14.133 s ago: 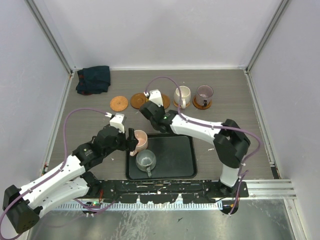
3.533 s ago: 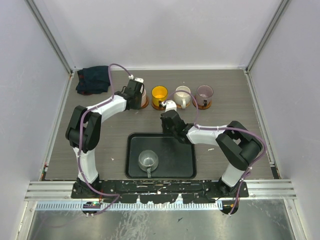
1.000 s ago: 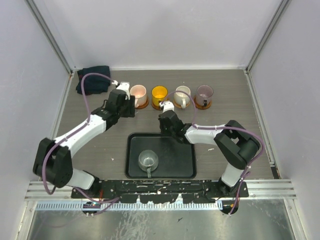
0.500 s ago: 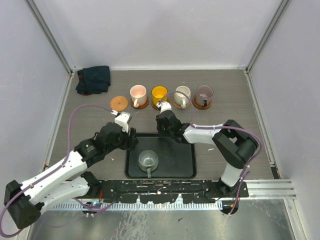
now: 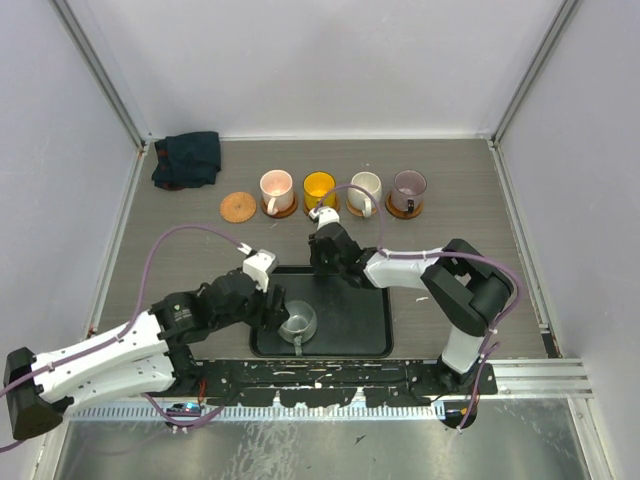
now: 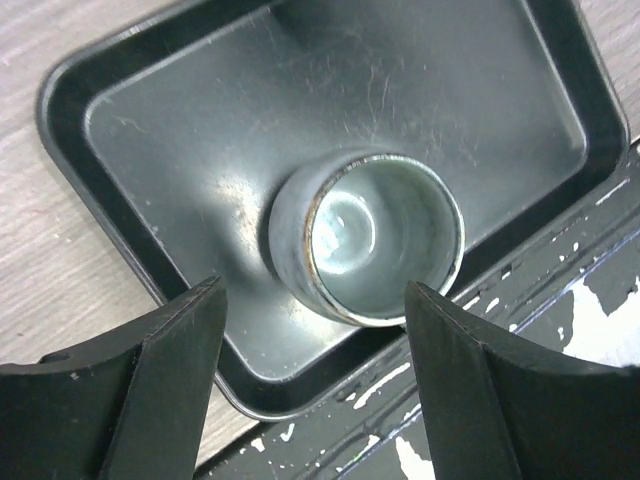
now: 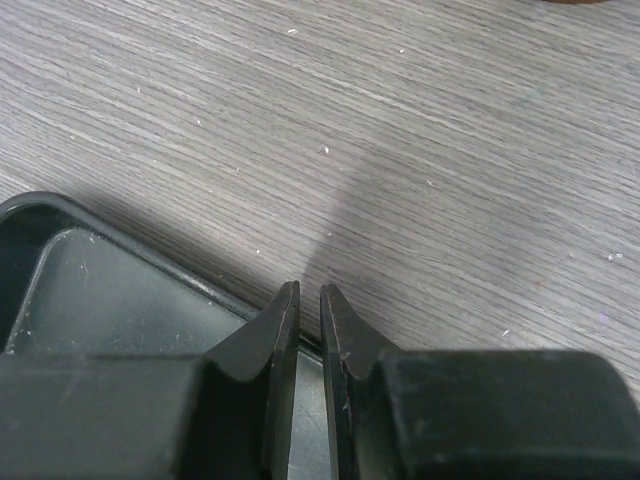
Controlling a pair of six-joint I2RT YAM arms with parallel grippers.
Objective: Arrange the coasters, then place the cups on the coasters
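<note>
On the bench (image 5: 440,200), the grey cup (image 6: 365,235) stands inside the black tray (image 6: 150,130), toward its near rim. It sits under our left pincer (image 6: 315,290), which is spread wide and empty. We should straddle the cup squarely before closing, then carry it to the bare coaster (image 5: 238,207) beyond the tray's far-left corner. Our right pincer (image 7: 309,300) sits nearly closed on nothing over the tray's far rim, and the cup's handle is hidden in the left wrist view.

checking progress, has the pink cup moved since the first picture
Yes: the pink cup went from the black tray's far left corner onto a coaster farther back.
</note>
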